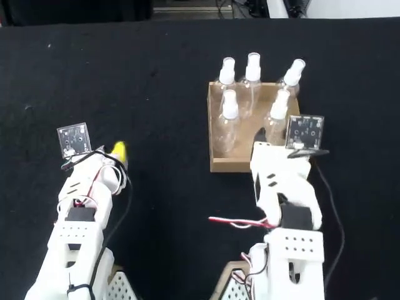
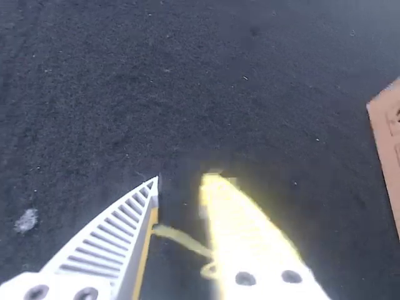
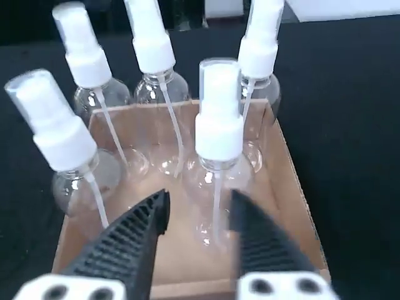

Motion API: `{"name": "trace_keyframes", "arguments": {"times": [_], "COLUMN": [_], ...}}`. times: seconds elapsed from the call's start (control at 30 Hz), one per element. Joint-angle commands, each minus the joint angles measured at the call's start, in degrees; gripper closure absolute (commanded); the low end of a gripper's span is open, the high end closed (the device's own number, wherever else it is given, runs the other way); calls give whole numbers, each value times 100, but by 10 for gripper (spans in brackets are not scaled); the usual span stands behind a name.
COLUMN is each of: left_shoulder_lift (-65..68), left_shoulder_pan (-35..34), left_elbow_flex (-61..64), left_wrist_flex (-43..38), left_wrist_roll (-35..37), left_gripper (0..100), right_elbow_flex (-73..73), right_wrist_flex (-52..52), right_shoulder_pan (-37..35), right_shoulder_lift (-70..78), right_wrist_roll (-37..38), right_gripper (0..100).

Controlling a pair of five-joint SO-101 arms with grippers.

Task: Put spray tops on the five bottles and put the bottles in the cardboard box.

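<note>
The cardboard box (image 1: 215, 164) stands right of the table's middle. Several clear bottles with white spray tops stand upright in it, three along the back (image 1: 252, 67) and two in front (image 1: 230, 105). My right gripper (image 1: 261, 137) hovers over the box's near right part. In the right wrist view its black fingers (image 3: 147, 222) stand open and hold nothing, with a capped bottle (image 3: 219, 125) just beyond the tips and the box wall (image 3: 290, 181) around it. My left gripper (image 2: 182, 184) hangs over bare cloth left of the box, its white and yellow fingers slightly apart around nothing.
A black cloth (image 1: 150, 75) covers the table. Each wrist carries a square marker card (image 1: 74, 139), (image 1: 304, 132). A red wire (image 1: 234, 222) loops off the right arm. A corner of the box (image 2: 387, 131) shows in the left wrist view.
</note>
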Motion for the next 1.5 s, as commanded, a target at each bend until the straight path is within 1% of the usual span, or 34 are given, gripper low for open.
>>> {"name": "trace_keyframes", "arguments": {"times": [0.0, 0.07, 0.17, 0.33, 0.43, 0.53, 0.63, 0.7, 0.77, 0.83, 0.93, 1.0, 1.03, 1.17, 1.47], "left_shoulder_lift": [-79, -79, -79, -88, -88, -237, -888, -1521, -2259, -3051, -4246, -4826, -4914, -4651, -4818], "left_shoulder_pan": [-154, -154, -154, -163, -163, -171, -171, -171, -154, -136, -110, -110, -92, 40, 57], "left_elbow_flex": [-75, -66, -66, -57, -57, -189, -286, -224, 22, 409, 945, 875, 866, 892, 892], "left_wrist_flex": [-114, -114, -114, -105, -79, 475, 1380, 1820, 2031, 2057, 2127, 2743, 2945, 2620, 2532], "left_wrist_roll": [70, 70, 70, 70, 70, 70, 62, 62, 62, 62, 53, 53, 53, 53, 53], "left_gripper": [949, 974, 970, 970, 970, 970, 970, 970, 970, 970, 970, 970, 970, 970, 970], "right_elbow_flex": [215, 514, 892, 1279, 1640, 1692, 1675, 1745, 1745, 1745, 1745, 1745, 1745, 1745, 1745], "right_wrist_flex": [0, 35, 281, 809, 985, 1380, 1521, 1538, 1547, 1697, 2453, 3147, 3464, 4536, 4484], "right_shoulder_pan": [-70, -88, -88, -105, -273, -422, -440, -440, -404, -387, -334, -343, -352, -334, -334], "right_shoulder_lift": [-611, -963, -1569, -2659, -3319, -3767, -3670, -3670, -3653, -3635, -3662, -3679, -3679, -3688, -3679], "right_wrist_roll": [-79, -44, -44, -44, -44, -35, -35, -26, -26, -26, -35, -35, -35, -35, -35], "right_gripper": [935, 944, 966, 966, 966, 966, 966, 966, 966, 966, 966, 966, 966, 966, 967]}}
